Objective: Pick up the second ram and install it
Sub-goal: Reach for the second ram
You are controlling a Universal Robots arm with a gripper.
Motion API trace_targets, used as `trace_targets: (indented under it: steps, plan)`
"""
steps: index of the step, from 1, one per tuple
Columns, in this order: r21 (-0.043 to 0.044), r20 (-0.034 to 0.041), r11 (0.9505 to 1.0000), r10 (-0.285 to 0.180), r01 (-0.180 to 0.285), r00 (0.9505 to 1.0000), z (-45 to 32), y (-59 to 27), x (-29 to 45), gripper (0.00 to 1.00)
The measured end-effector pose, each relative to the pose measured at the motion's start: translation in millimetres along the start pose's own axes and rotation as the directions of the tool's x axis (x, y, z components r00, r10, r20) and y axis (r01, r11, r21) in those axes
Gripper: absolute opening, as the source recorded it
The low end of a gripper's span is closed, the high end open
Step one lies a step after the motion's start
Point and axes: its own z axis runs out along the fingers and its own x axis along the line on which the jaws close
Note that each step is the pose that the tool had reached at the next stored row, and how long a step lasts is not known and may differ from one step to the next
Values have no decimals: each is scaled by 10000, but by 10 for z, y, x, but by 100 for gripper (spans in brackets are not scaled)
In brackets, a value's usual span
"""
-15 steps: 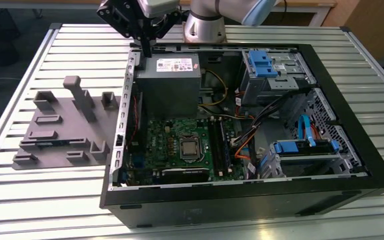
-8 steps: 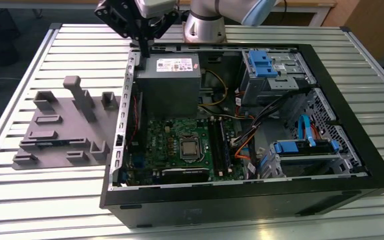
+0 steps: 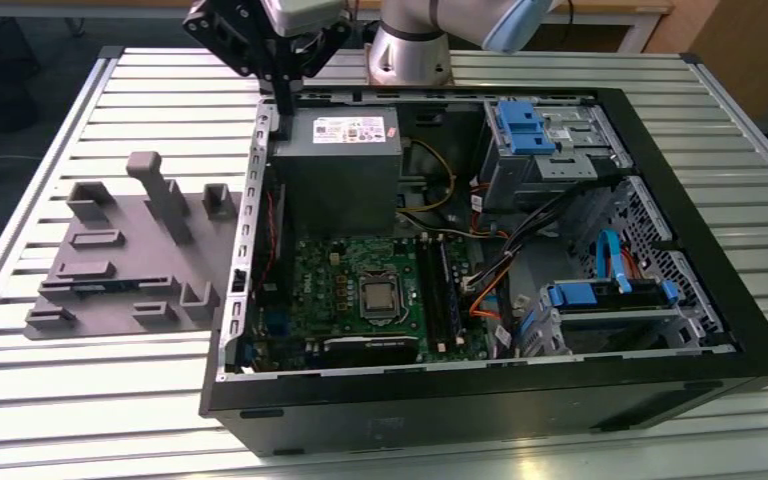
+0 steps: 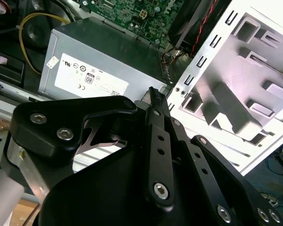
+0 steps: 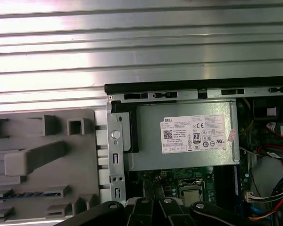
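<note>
Grey tray [image 3: 107, 300]; blue-green second ram [image 5: 32, 194]; green motherboard [image 3: 315, 290]; black case [image 3: 491, 400]; blue drive latch [image 3: 520, 125].

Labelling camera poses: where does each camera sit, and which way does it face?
Exterior view: above the table, looking down on computer case, grey tray, arm and gripper.
First wrist view: rides the arm, looking down past the gripper at power supply and tray.
Second wrist view: slants across the gripper; shares power supply and tray.
</note>
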Motion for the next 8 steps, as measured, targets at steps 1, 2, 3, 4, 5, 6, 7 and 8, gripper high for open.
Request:
trace_targets:
  steps: [1,2,3,4,5,6,7,8]
  plan:
    - [0,0,10000,1,-1,10000,0,0,6,11]
    - [0,0,10000,0,0,10000,0,-1,12,11]
    - [1,0,10000,0,0,10000,0,-1,18,11]
    - [0,0,10000,0,0,10000,1,-2,23,11]
    - [0,0,10000,1,-1,10000,1,-2,28,11]
    - [0,0,10000,0,0,10000,1,-2,34,11]
    - [0,0,10000,0,0,10000,1,-3,39,11]
    - [0,0,10000,1,-1,10000,2,-3,44,11]
